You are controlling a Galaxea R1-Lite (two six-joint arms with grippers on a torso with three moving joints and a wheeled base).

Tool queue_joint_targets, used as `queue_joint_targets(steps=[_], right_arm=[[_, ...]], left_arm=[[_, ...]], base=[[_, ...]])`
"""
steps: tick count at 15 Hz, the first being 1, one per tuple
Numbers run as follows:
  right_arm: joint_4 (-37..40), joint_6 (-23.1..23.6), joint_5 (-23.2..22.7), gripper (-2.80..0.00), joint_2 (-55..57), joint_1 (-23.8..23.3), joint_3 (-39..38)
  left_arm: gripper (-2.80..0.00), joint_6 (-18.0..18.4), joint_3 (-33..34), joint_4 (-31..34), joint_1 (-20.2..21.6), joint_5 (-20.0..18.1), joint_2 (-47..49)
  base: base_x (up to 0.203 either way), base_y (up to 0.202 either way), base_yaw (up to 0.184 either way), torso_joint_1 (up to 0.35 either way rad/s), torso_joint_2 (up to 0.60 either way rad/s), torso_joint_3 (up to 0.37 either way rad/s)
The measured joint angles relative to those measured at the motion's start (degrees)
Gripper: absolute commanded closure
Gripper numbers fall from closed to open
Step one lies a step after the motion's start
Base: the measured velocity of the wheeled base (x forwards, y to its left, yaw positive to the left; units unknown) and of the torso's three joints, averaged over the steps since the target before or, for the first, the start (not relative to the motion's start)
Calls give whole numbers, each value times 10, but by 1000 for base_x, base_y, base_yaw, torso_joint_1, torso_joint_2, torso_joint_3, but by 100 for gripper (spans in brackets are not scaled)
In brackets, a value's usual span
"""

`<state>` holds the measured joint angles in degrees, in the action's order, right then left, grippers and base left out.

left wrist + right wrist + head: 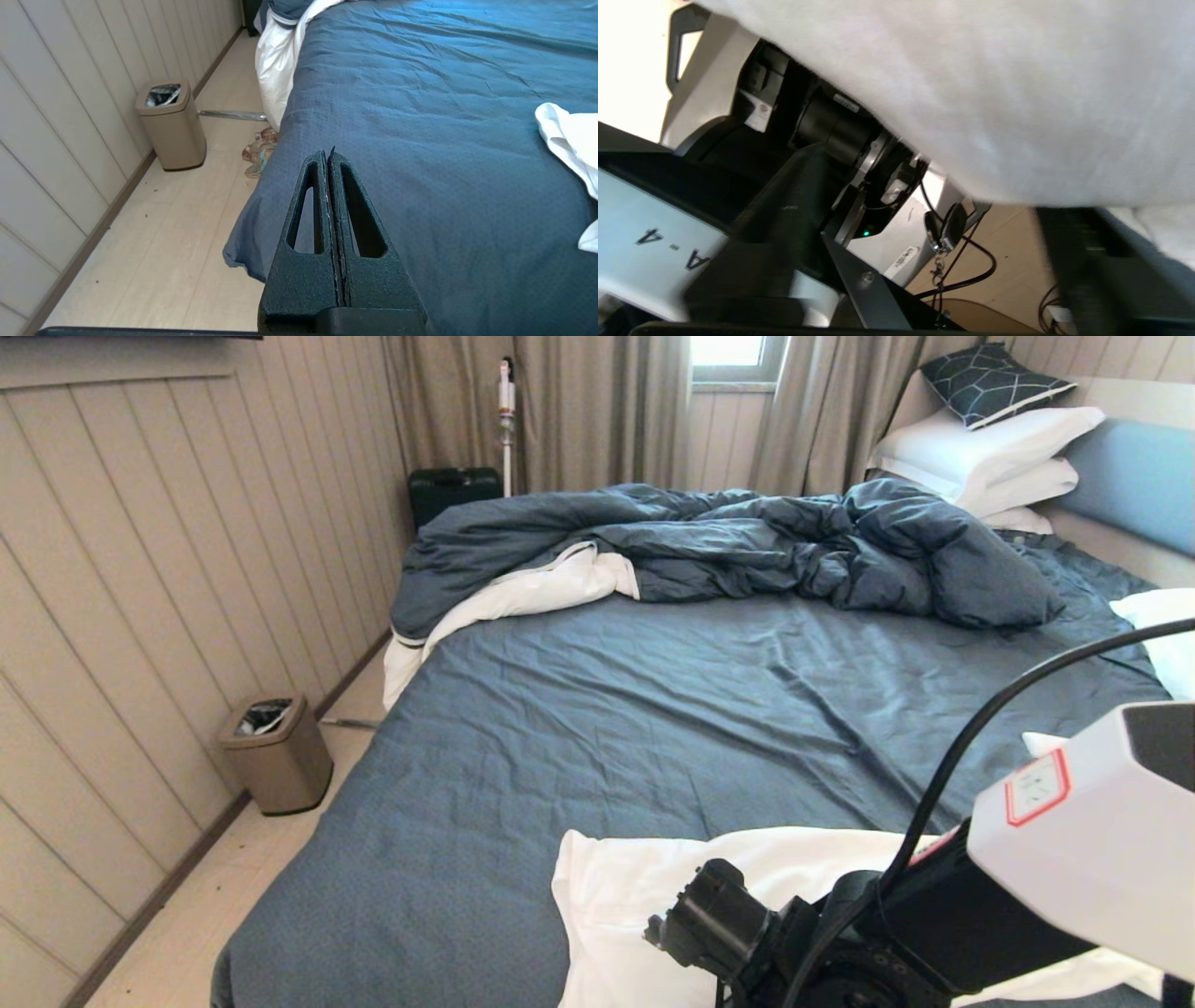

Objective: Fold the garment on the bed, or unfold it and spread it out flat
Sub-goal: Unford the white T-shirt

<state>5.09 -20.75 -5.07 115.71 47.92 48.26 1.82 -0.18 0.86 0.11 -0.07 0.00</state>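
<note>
The task appears to be at an early stage, judged from how things lie: nothing on the bed [597,709] reads as a neat fold or a flat spread yet. Starting at the left, a tan waste bin [276,753] stands on the floor against the panelled wall, just beside the bed's left edge; it has a dark liner and some crumpled light scraps inside, though what they are cannot be made out. Further back against the curtains sits a dark case [455,490], closed, contents unseen. The left gripper [328,161], seen only in the left wrist view, hangs over the near left corner of the bed with its fingers pressed together and nothing between them; it looks parked. Across the middle the dark blue-grey sheet lies bare and creased, with the rumpled duvet [728,546] heaped along the far side. At the near edge, right of centre, the white garment [635,896] lies on the sheet in a loose, uneven heap, apart from the left gripper. The right arm [934,915] reaches in low over it; the right gripper itself is hidden in the head view, but its fingers are apart. White cloth fills the upper right of the right wrist view close up. Spreading or folding remains to be done.
</note>
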Motion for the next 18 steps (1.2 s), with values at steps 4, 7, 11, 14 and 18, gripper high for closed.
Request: queue_joint_targets(steps=[4,7,11,14,18], right_arm=[[0,0,3,0,5,3,1],[1,0,5,0,3,14,-5],[3,0,35,0,-21,25,-11],[4,0,36,0,-63,14,-8],[17,6,41,0,-117,-56,40]], left_arm=[[0,0,0,0,0,0,0],[0,0,0,0,0,0,0],[0,1,0,0,0,0,0],[0,1,0,0,0,0,0],[0,1,0,0,0,0,0]], base=[[0,0,0,0,0,0],[0,0,0,0,0,0],[0,0,0,0,0,0],[0,0,0,0,0,0],[0,0,0,0,0,0]])
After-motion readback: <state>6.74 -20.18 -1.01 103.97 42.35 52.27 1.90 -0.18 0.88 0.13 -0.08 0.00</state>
